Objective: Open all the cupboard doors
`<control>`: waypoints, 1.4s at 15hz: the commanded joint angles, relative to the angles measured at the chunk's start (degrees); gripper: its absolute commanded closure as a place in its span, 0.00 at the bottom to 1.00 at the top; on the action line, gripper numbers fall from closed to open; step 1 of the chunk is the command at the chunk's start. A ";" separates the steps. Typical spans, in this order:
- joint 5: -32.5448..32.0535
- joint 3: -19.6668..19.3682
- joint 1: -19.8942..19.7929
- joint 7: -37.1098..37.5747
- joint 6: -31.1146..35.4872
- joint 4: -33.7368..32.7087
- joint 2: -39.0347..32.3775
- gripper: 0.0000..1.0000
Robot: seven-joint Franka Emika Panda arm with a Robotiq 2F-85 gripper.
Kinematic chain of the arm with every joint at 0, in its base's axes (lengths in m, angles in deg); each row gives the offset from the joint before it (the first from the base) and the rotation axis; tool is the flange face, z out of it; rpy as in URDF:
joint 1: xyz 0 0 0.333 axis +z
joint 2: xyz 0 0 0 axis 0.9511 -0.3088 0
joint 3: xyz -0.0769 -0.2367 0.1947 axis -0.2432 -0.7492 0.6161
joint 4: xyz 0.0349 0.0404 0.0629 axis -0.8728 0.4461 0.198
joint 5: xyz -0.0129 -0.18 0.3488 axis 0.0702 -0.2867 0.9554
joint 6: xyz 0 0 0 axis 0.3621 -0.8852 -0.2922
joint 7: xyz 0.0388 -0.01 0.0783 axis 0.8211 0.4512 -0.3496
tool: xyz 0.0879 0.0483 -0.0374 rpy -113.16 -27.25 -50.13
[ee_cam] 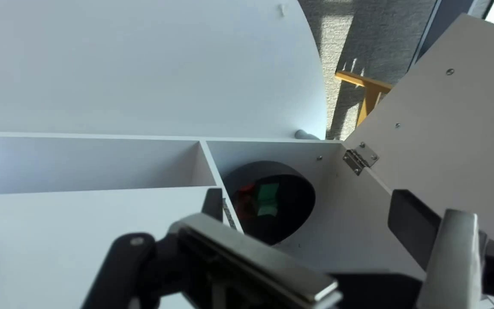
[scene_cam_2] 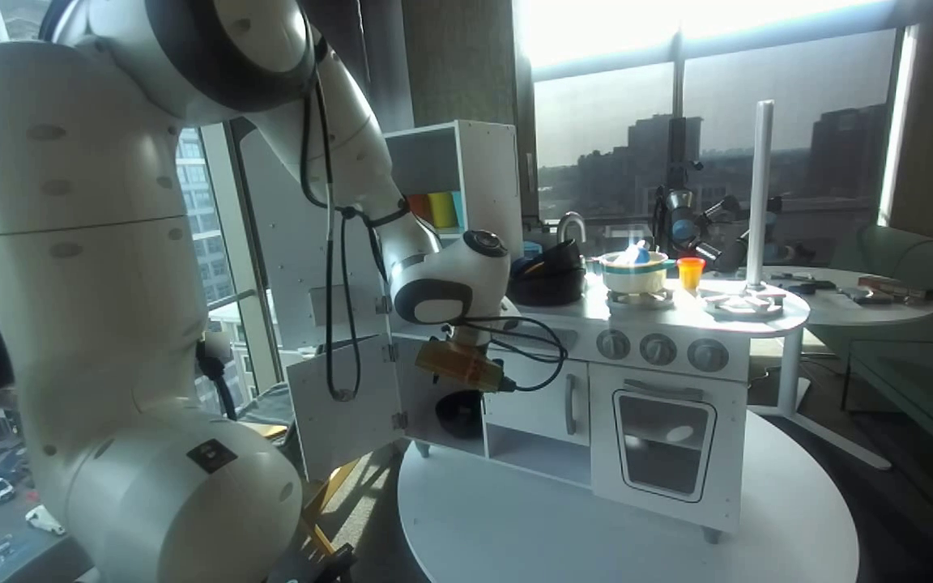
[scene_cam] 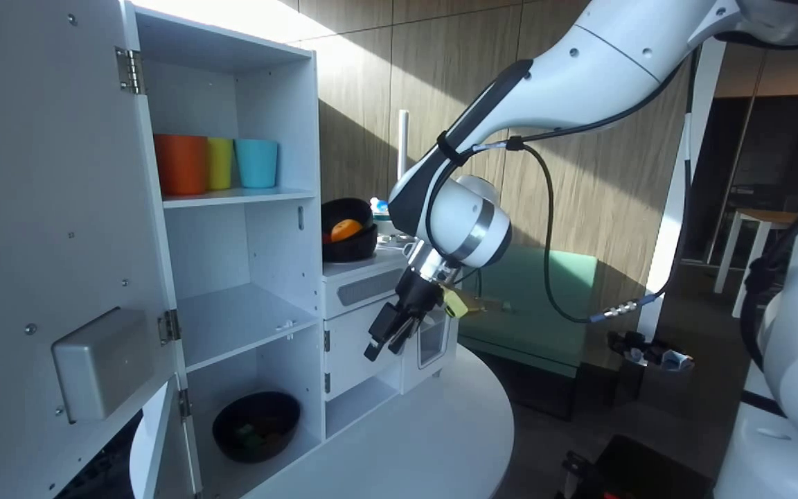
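Note:
The tall upper cupboard door, with a grey box on its inner face, stands wide open. The lower door below it stands open too, in both exterior views and in the wrist view. The small door with a grey bar handle is shut; it also shows in the wrist view. The oven door with its window is shut. My gripper is open and empty in front of the small door and the cupboard's edge. In the wrist view its fingers are wide apart.
A black bowl lies tilted in the lower compartment. Cups stand on the upper shelf. Black bowls, a pot and an orange cup stand on the countertop. The kitchen stands on a round white table.

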 commanded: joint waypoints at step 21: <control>38.67 -7.98 -8.04 -51.11 -6.38 11.84 5.54 0.00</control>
